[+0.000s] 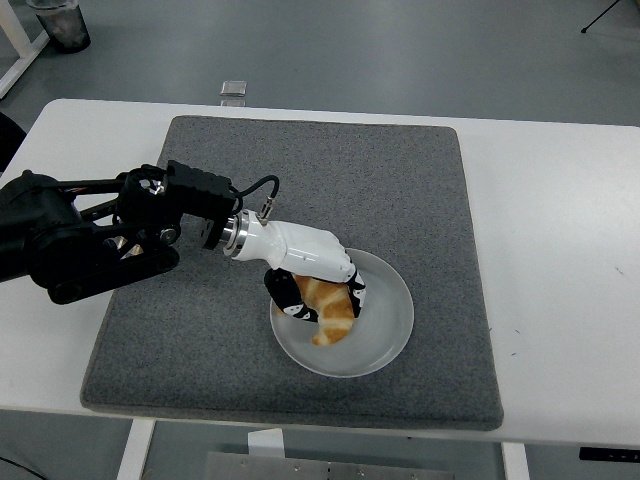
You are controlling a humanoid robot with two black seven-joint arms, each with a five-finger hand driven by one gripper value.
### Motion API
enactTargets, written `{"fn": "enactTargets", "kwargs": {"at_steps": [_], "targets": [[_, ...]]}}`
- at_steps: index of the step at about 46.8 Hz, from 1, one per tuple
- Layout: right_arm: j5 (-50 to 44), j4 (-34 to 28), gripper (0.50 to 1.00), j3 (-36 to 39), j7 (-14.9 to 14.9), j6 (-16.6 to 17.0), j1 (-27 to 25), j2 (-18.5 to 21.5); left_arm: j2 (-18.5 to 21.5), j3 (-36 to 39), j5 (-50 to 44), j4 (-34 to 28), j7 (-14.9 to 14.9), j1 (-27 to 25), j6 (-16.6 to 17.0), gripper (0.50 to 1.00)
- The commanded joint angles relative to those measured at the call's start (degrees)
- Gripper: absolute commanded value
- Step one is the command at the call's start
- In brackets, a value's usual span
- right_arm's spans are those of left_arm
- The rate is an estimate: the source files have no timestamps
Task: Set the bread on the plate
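A golden croissant point(328, 310) sits low over the left part of the clear round plate point(385, 315), which lies on the grey mat. My left hand point(318, 297) reaches in from the left with its white back on top, and its black-and-white fingers point(288, 297) are curled around the croissant. Whether the bread rests on the plate I cannot tell. My right arm does not show.
The grey mat point(200, 330) covers the middle of the white table point(560, 250). A small clear box point(234, 91) lies at the table's far edge. A dark cup point(60, 22) stands on the floor at the top left.
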Motion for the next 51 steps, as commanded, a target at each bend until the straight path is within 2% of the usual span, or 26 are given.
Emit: {"fn": "enactTargets", "kwargs": {"at_steps": [1, 3, 6, 7, 14, 21, 26, 37, 51], "targets": [[-0.06, -0.01, 0.952, 0.0, 0.01, 0.0, 0.0, 0.0, 0.0, -0.05, 0.0, 0.02, -0.02, 0.01, 0.19, 0.5], [0.03, 0.07, 0.954, 0.0, -0.08, 0.0, 0.0, 0.0, 0.0, -0.05, -0.09, 0.02, -0.02, 0.01, 0.19, 0.512], [0.03, -0.01, 0.952, 0.0, 0.01, 0.0, 0.0, 0.0, -0.08, -0.14, -0.09, 0.36, -0.02, 0.01, 0.19, 0.651], [0.03, -0.01, 0.952, 0.0, 0.01, 0.0, 0.0, 0.0, -0.08, -0.05, -0.17, 0.45, -0.11, 0.18, 0.19, 0.681], [0.03, 0.07, 0.952, 0.0, -0.08, 0.0, 0.0, 0.0, -0.08, -0.05, -0.17, 0.72, -0.02, 0.71, 0.19, 0.784], [-0.06, -0.01, 0.952, 0.0, -0.08, 0.0, 0.0, 0.0, -0.08, -0.14, -0.44, 0.72, -0.02, 0.88, 0.27, 0.919], [0.03, -0.01, 0.954, 0.0, 0.01, 0.0, 0.0, 0.0, -0.17, -0.22, -0.88, 0.81, -0.02, 0.88, 1.15, 0.99], [0.03, -0.01, 0.952, 0.0, 0.01, 0.0, 0.0, 0.0, -0.26, -1.28, -4.56, 0.54, -0.11, 0.01, 2.3, 0.992], [0.03, -0.01, 0.952, 0.0, 0.01, 0.0, 0.0, 0.0, 0.36, -10.85, -30.13, 2.82, -0.02, -0.7, 2.3, 0.992]]}}
